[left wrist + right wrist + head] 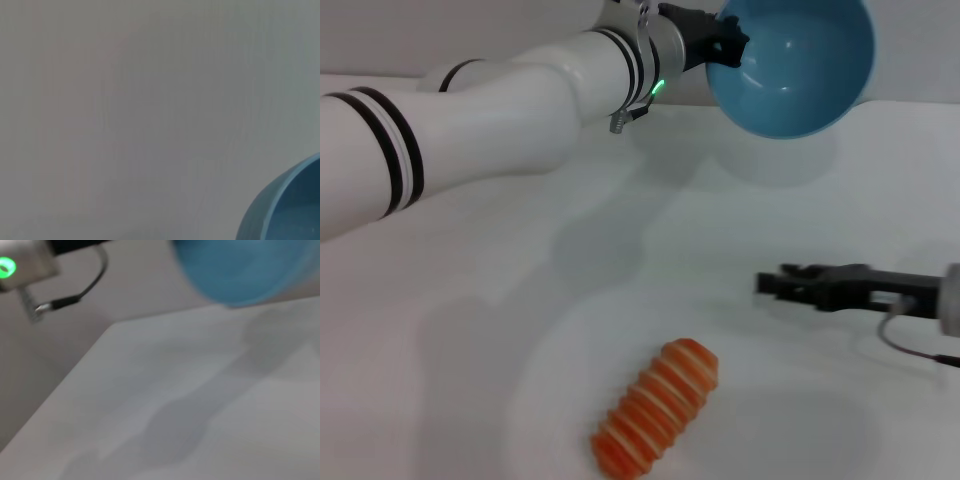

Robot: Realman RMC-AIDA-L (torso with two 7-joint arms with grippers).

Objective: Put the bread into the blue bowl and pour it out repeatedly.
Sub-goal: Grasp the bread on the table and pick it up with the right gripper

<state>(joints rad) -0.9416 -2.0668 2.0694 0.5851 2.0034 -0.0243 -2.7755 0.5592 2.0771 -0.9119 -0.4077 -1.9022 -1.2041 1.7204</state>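
Light-blue bowl (790, 65) hangs tipped on its side, clamped at its rim by the left gripper (725, 45), evidently emptied, since the bread (655, 408) lies on the white table (470, 350) near the partly open right gripper (767, 283).

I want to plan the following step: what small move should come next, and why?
Probably the right gripper should move to the striped orange-red loaf on the white table to grasp it, because it already lies poured out of the tilted, empty light-blue round bowl.
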